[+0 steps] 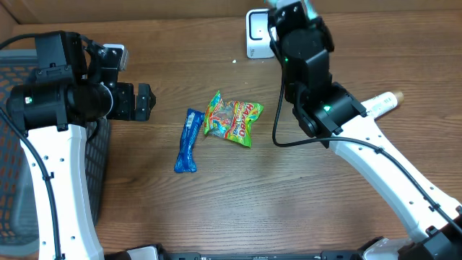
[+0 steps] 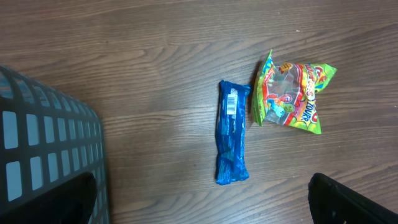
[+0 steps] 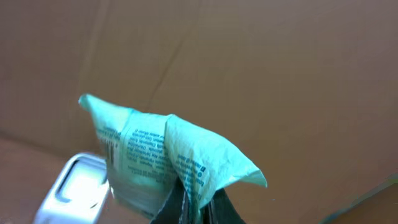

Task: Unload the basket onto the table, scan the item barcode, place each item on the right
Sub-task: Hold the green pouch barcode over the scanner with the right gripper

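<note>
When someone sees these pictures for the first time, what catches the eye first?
First, the pale green packet pinched in the shut right gripper, held up near the white scanner at the far side. Next, two bright items lie in the middle: a blue wrapper, barcode up, and a green candy bag beside it. The left gripper hangs open near them.

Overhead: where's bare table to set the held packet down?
Free: the table along its front edge, below the blue bar and candy bag; also the strip between left pincer and scanner. Crowded: centre, around both snacks.
</note>
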Tool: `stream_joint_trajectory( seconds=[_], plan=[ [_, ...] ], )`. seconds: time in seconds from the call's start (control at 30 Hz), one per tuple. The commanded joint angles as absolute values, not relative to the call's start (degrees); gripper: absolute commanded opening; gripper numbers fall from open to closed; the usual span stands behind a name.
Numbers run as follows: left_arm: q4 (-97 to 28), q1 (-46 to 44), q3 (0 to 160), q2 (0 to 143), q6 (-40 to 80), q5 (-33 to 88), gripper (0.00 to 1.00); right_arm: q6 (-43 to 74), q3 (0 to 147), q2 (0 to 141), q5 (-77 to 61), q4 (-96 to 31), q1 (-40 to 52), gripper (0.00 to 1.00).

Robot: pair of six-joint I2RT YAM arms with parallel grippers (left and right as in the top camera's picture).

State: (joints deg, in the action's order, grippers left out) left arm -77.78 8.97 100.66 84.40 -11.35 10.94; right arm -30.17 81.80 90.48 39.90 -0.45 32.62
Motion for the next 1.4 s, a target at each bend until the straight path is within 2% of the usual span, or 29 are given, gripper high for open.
stream_joint_trajectory(
  seconds=[0.0,0.27,0.6,0.77,1.37],
  plan=[
    [-77.7,9.0,101.0,84.4,-11.6,11.4,1.0,-41.9,83.4,89.3,41.7,5.3,32.5,0.04],
    [-77.7,9.0,101.0,84.4,-11.6,11.4,1.0,-57.8,83.4,94.4,29.1,13.3,30.3,0.04],
    [-77.7,9.0,101.0,84.4,-11.6,11.4,1.0,-72.0,83.4,111.8,22.2,34.7,25.7,0.04],
    [-77.7,9.0,101.0,84.4,-11.6,11.4,1.0,-72.6,83.4,118.3,21.3,43.1,24.7,0.04],
    [-77.7,9.0,101.0,84.4,-11.6,11.4,1.0,-71.8,94.1,132.8,17.2,42.3,22.8,0.04]
  ],
)
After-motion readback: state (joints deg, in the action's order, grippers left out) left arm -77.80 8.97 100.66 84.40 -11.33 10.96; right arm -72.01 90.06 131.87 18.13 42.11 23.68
